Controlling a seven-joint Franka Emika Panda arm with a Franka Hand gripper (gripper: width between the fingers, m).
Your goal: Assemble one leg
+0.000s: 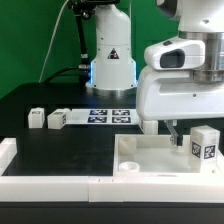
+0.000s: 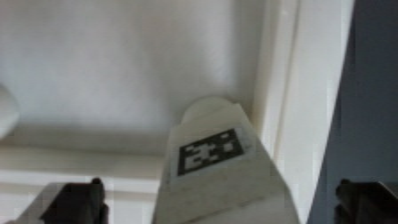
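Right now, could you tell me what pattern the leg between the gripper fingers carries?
A black-and-white square marker on the white leg; the wrist view shows it best.

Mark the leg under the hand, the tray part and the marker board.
leg (image 2: 221, 150): wrist view, tagged face.
tray part (image 1: 150, 160): exterior view, floor.
marker board (image 1: 110, 115): exterior view, tagged top.

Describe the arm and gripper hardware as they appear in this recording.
The arm is white with rounded shells, a black triangular warning label and a blue glow at its base. The gripper has a bulky white housing with a dark grey panel and short black fingers.
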